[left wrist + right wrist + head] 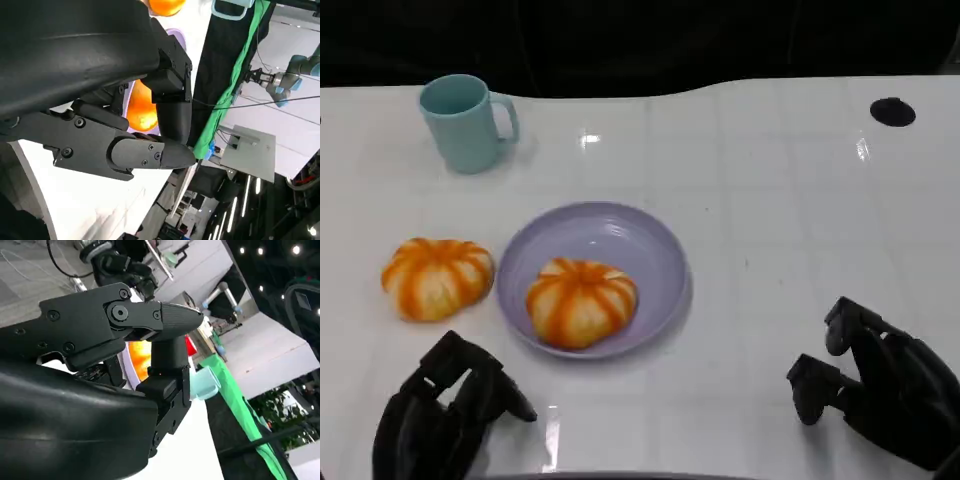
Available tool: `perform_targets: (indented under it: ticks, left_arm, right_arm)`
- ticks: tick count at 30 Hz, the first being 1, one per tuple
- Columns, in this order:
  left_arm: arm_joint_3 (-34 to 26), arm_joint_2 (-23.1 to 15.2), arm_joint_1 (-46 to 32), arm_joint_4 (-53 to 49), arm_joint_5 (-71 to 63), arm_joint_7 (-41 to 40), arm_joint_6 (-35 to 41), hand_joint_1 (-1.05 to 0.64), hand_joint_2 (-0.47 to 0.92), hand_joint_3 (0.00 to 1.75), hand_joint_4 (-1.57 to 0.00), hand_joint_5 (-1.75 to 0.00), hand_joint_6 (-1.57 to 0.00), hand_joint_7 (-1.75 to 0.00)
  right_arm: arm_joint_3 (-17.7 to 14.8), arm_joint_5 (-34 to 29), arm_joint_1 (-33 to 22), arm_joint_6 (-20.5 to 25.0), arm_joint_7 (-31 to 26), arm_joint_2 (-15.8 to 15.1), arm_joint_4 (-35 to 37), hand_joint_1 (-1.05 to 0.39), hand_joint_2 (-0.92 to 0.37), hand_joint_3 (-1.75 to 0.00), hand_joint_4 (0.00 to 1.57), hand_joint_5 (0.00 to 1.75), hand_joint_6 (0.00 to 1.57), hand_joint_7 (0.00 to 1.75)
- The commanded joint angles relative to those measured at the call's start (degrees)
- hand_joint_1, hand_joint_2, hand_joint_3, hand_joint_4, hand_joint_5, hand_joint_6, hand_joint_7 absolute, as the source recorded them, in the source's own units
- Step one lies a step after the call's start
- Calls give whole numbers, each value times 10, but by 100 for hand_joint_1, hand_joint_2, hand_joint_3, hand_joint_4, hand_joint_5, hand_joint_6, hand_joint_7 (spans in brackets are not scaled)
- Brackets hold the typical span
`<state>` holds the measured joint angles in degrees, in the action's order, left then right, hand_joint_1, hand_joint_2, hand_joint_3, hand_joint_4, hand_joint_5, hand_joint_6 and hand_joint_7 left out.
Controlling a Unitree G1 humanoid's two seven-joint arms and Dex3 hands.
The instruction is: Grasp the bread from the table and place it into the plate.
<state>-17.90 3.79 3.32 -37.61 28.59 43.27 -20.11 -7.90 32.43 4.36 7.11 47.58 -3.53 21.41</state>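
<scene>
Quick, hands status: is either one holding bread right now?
Left hand: holds nothing, fingers nearly closed.
Right hand: holds nothing, nearly closed.

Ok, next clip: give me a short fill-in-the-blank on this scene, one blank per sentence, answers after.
1. One orange-striped round bread roll lies in the lilac ____.
2. The other orange-striped roll lies on the white ____.
3. The light teal mug stands ____.
4. Left hand and right hand hold ____.

Answers: plate; table; upright; nothing
</scene>
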Motion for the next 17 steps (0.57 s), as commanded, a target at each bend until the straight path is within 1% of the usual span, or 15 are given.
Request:
perform_targets:
  ticks: [1,3,4,8,11,17]
  left_arm:
    - [-3,-11,5,-6,0,2,-6,-60,92,24,-65,-175,-50,-156]
    - [-3,-11,6,-7,0,1,-7,-60,92,24,-65,-175,-50,-156]
    - [-3,-11,7,-7,-1,0,-9,-60,92,24,-66,-175,-50,-157]
    - [-4,-12,8,-6,0,-5,-3,-59,92,23,-66,-175,-50,-157]
    - [-6,-15,10,-12,1,1,-4,-58,92,24,-65,-175,-49,-156]
    - [-11,-17,14,-27,1,3,-11,-57,92,25,-65,-175,-50,-157]
  right_arm:
    - [-11,6,1,3,10,-1,12,-48,-92,-39,78,175,54,175]
    - [-11,0,2,-3,13,-2,13,-48,-92,-38,78,175,54,175]
    - [-10,-3,3,-8,15,-4,14,-47,-92,-41,78,175,54,175]
    - [-9,-8,2,-2,4,-2,8,-45,-92,-44,77,175,53,175]
    - [-7,-14,3,-14,4,0,12,-46,-92,-45,77,175,53,175]
    - [-12,-16,7,-21,-5,12,27,-46,-92,-43,77,175,55,175]
